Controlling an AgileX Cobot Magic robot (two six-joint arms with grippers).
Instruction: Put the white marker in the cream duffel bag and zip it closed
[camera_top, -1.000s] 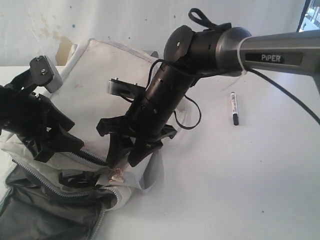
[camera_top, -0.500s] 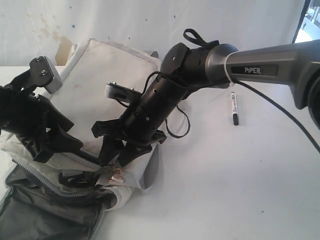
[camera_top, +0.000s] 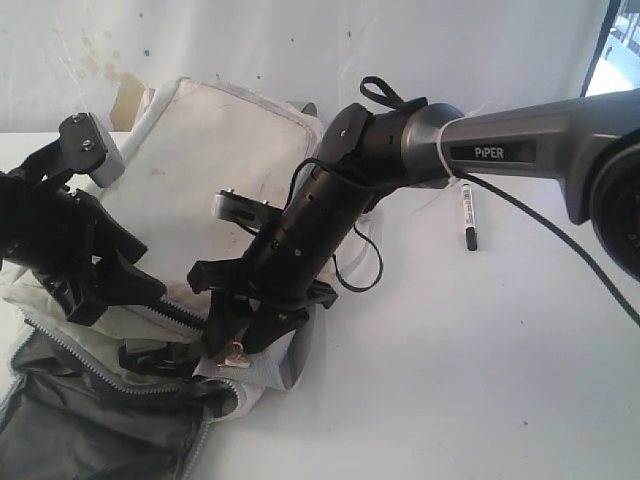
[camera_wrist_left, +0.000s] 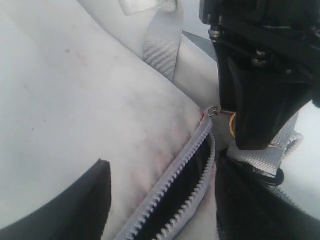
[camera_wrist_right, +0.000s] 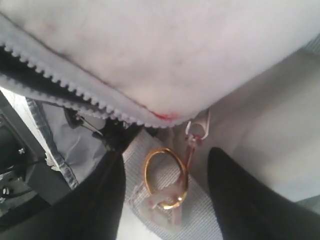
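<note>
The cream duffel bag (camera_top: 200, 150) lies at the left, its grey zipper (camera_wrist_left: 185, 175) partly undone over the dark lining (camera_top: 100, 420). On the bare table to the right, far from both grippers, the white marker (camera_top: 468, 215) lies flat. My left gripper (camera_top: 120, 295) rests on the bag, open, its fingers straddling the zipper (camera_wrist_left: 162, 170). Over the zipper's end my right gripper (camera_top: 240, 335) points down, also open (camera_wrist_right: 167, 160). A gold ring (camera_wrist_right: 165, 177) hanging from the zipper slider lies between its fingers, untouched.
A grey webbing strap (camera_wrist_right: 200, 215) lies under the ring. The right arm (camera_top: 500, 150) stretches across from the right edge, above the marker, with a black cable (camera_top: 560, 250) trailing from it. A white wall stands behind the table.
The right arm has swung left and lowered, bringing its gripper down around the gold ring at the zipper's end. The left arm, bag and marker have not moved.
</note>
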